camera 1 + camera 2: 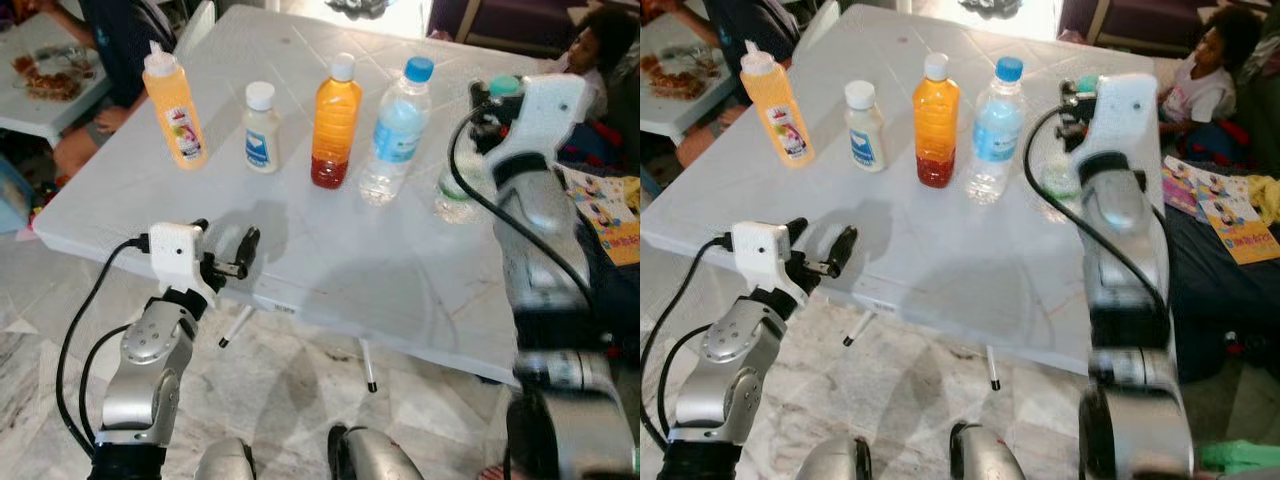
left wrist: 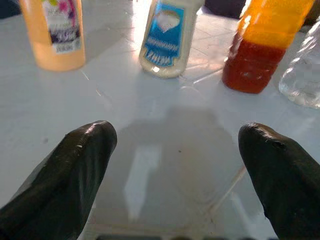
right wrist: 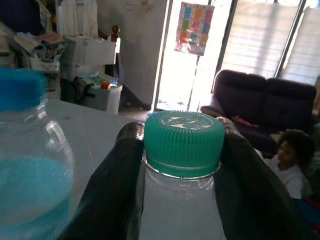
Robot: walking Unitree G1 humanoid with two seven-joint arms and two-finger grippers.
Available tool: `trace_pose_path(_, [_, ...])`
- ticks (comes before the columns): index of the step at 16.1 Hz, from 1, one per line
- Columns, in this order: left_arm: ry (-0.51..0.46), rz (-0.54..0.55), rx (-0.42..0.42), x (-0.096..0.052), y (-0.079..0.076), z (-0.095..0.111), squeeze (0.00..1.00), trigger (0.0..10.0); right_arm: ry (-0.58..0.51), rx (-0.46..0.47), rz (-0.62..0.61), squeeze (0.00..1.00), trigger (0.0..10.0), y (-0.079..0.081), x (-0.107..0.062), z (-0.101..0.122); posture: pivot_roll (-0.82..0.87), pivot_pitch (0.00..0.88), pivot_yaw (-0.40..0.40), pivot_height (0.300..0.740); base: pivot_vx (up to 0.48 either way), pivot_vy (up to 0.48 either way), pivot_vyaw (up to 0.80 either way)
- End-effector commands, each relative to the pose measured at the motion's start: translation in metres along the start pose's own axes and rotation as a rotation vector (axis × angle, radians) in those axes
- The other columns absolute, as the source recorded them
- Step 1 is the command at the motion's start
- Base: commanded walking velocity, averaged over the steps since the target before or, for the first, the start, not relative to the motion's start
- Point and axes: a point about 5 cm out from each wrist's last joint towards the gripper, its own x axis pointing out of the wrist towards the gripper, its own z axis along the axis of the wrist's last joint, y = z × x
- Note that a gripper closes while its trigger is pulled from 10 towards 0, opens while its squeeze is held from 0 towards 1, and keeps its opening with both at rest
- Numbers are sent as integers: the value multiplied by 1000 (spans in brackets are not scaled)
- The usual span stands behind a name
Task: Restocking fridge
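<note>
Here our right gripper (image 3: 182, 150) has its two black fingers (image 3: 112, 185) pressed against either side of the green-capped bottle (image 3: 182, 200), just under the cap, so we read it as clamped on the bottle's neck. The bottle stands upright on the white table (image 1: 330, 250) near its right edge, its long axis vertical and the fingers crossing it from the side. That is the relation the coming move hangs on: with the grip high on an upright bottle, we judge a straight lift should clear the table without tipping it.

Just beside it stands the blue-capped water bottle (image 1: 396, 130), close enough that a sideways swing could knock it. Further along the row are the orange bottle (image 1: 335, 122), the small white bottle (image 1: 261, 127) and the orange squeeze bottle (image 1: 173, 110), all upright and apart from one another.

Our left gripper (image 1: 232, 255) hovers at the near edge of the table, fingers spread and holding nothing, facing the white bottle and the orange bottle; it is the nearer arm for those.

A person (image 1: 1200, 80) sits beyond the table's right side.
</note>
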Motion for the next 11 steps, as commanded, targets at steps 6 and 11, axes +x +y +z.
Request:
trace_pose_path(6, [32,54,22,8,5,-3,0,10000,-28,202,192,0,10000,52,-61,-1,-40,31,-13,740,0,0,0])
trace_pose_path(11, [44,58,22,9,5,-8,0,10000,68,228,211,0,10000,58,-71,-18,-39,0,-25,740,0,0,0])
